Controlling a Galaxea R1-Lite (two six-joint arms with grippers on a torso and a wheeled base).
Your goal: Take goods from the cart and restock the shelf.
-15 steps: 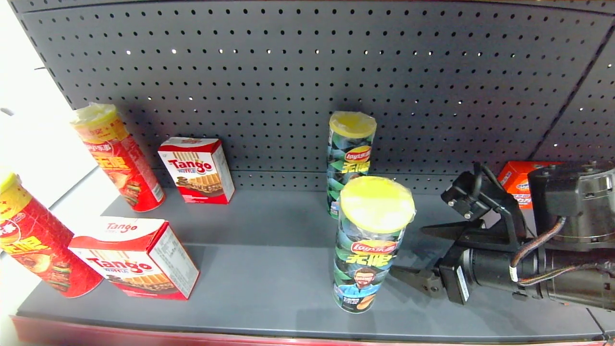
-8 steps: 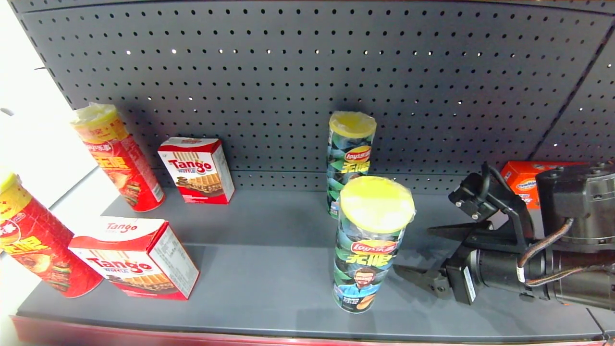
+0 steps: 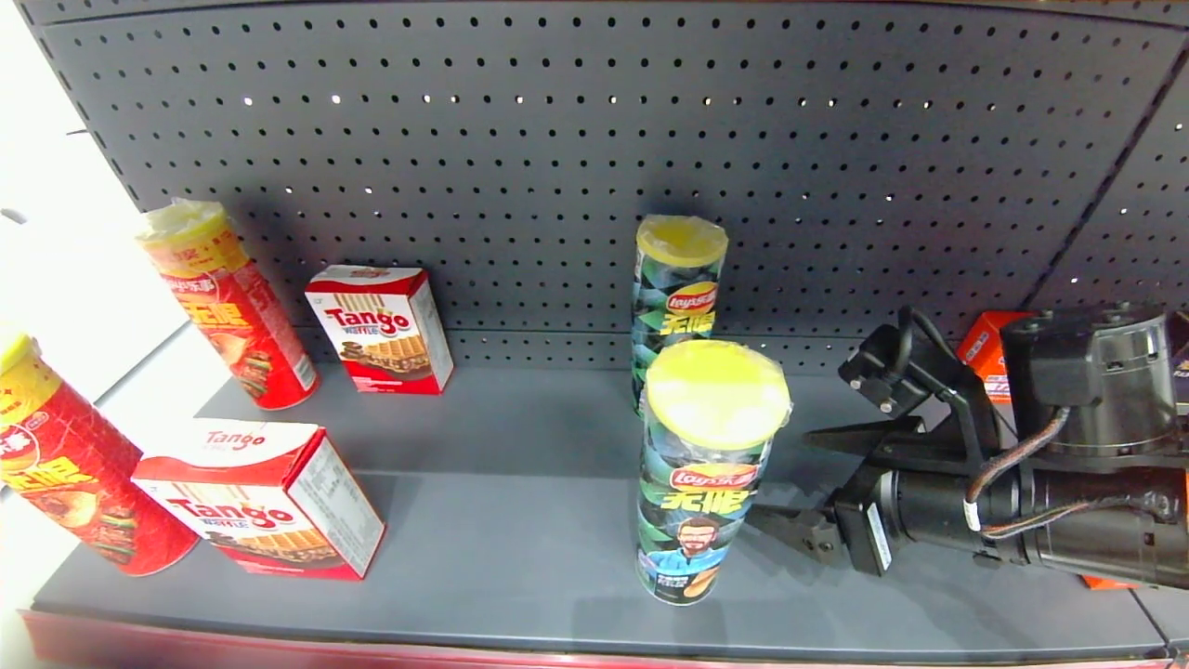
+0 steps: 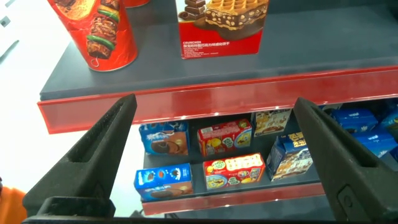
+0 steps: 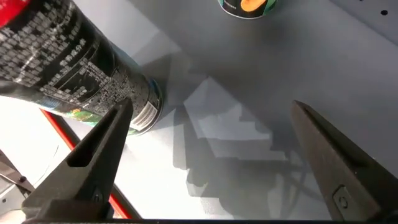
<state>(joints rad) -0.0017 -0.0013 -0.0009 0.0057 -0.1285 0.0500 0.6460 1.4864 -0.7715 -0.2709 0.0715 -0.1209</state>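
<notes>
Right gripper (image 3: 785,476) released, jaws spread, just beside the front chip can (image 3: 711,474), which stands near the shelf (image 3: 520,520) front edge.
Risk: the lower finger sits close to the can's side, so any sideways swing could tip it off the front edge or into the back can (image 3: 678,297). There is open room mid-shelf toward the wafer box (image 3: 269,497). Left gripper (image 4: 214,106) is spread wide and empty, below the shelf's front lip.
</notes>
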